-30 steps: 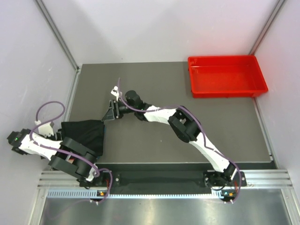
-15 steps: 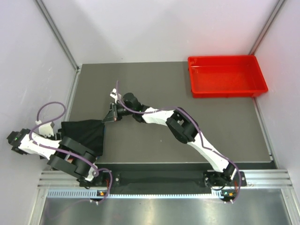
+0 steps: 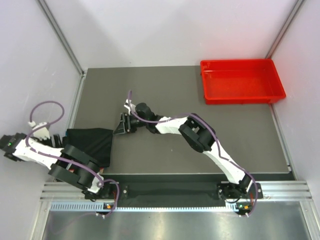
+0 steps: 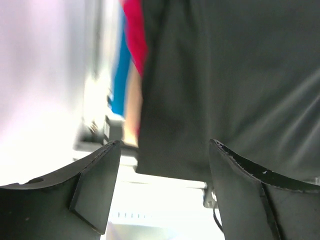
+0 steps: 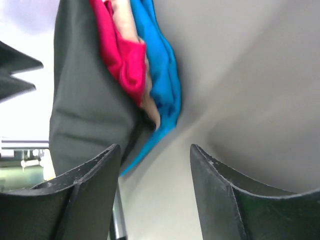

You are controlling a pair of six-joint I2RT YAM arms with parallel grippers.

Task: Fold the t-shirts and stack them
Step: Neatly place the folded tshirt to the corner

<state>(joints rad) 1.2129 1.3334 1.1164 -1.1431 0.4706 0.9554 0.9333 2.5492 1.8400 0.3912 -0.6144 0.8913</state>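
Note:
A folded black t-shirt [image 3: 92, 143] lies on top of a pile at the table's near left. The wrist views show a crimson red t-shirt [image 5: 120, 55] and a blue t-shirt [image 5: 164, 70] under the black one [image 5: 82, 95]. My right gripper [image 3: 122, 125] is open just right of the pile's far right corner, and its wrist view shows the blue t-shirt's edge and table between the fingers [image 5: 155, 170]. My left gripper [image 3: 60, 140] sits at the pile's left edge, open and holding nothing [image 4: 165, 170]. It faces the black cloth [image 4: 230, 75], with red [image 4: 135, 30] and blue [image 4: 119, 75] edges beside it.
A rigid red plastic tray [image 3: 242, 81] stands at the far right corner of the dark table [image 3: 196, 163]. White walls close in the left and right sides. A metal rail [image 3: 175, 190] runs along the near edge by the arm bases.
My right gripper narrowed, then opened again, and shifted slightly nearer and to the right. The left arm's elbow swung further left. The pile has stayed in place.

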